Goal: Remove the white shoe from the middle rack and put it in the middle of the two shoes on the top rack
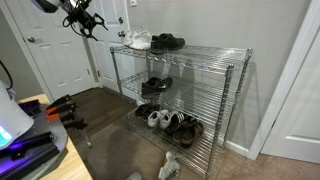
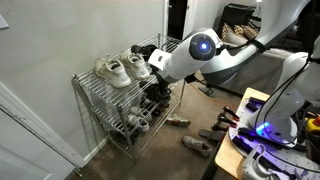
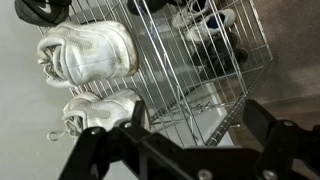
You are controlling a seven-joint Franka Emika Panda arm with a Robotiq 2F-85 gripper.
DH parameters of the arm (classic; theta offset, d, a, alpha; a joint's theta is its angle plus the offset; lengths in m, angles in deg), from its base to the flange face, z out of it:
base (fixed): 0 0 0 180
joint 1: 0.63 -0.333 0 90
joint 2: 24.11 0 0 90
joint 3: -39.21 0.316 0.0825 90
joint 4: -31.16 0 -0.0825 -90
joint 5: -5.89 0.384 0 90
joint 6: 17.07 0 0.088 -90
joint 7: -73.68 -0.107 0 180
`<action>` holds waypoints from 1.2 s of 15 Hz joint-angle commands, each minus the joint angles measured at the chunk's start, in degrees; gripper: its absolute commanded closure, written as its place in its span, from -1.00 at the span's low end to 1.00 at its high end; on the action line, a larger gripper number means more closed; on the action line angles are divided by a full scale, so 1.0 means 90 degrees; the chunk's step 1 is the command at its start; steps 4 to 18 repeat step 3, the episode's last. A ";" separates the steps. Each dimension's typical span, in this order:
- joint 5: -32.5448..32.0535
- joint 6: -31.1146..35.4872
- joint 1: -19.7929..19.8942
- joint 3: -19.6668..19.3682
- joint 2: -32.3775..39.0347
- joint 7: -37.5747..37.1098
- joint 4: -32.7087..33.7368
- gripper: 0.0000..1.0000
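Two white sneakers lie side by side on the top rack [image 3: 190,60], with a black shoe [image 3: 40,10] beyond them. One white shoe [image 3: 90,52] sits between the black shoe and the other white sneaker [image 3: 100,110]. In both exterior views the white shoes [image 1: 137,40] [image 2: 120,69] and the black shoe [image 1: 167,42] rest on the top rack [image 1: 205,50]. The middle rack [image 1: 165,97] holds only dark shoes. My gripper [image 3: 190,150] is open and empty, above and off the rack's end [image 1: 85,22].
The bottom shelf holds a small white pair with dark trim [image 1: 158,118] and black shoes [image 1: 186,128]. A loose shoe [image 1: 170,165] lies on the floor in front. More shoes [image 2: 195,144] lie on the carpet. A white door [image 1: 60,50] stands behind the gripper.
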 commanded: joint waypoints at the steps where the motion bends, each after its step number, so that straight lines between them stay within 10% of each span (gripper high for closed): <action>1: 0.0010 -0.0013 0.0160 0.0159 -0.0002 0.0015 0.0005 -1.00; 18: 0.0010 -0.0013 0.0159 0.0163 -0.0002 0.0015 0.0005 -1.00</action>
